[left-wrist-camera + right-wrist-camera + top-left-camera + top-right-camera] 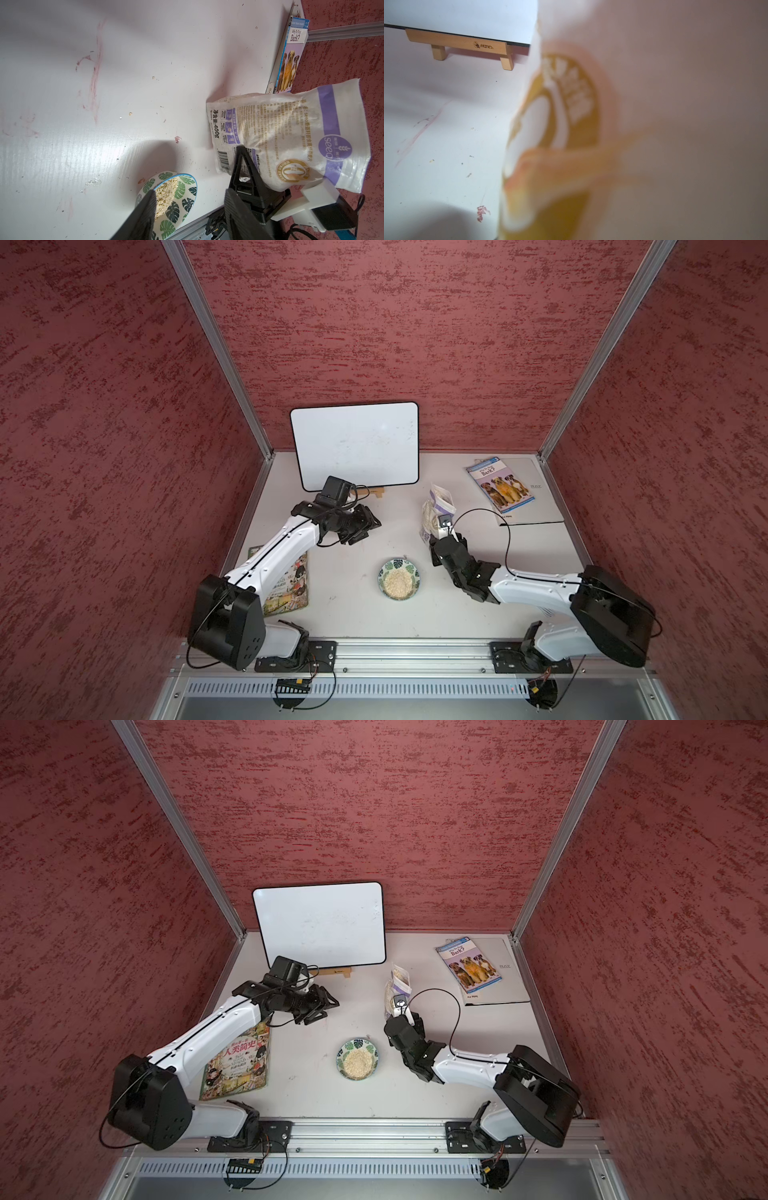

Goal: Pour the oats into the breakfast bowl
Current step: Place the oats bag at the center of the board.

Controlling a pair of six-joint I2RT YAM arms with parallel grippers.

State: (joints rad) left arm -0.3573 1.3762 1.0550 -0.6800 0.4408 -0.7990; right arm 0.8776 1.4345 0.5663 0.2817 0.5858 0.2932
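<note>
The right pincer (pixel 441 536) was clamped on the oats bag (pixel 280 133), which stood upright on the table (pixel 353 614) at one o'clock from the breakfast bowl (pixel 400 562). The left pincer (pixel 368 530) hung released and empty at eleven o'clock from the bowl. A heap of flakes (pixel 398 584) filled the bowl, so the pouring looked done. Letting go of the bag and drawing back seemed all that was left. The bag read "seeo" and "400g". At two o'clock from it lay a book (pixel 500 486) titled "Why Do Dogs Bark?". The wooden stand (pixel 456 41) bore a mark like "Mones".
</note>
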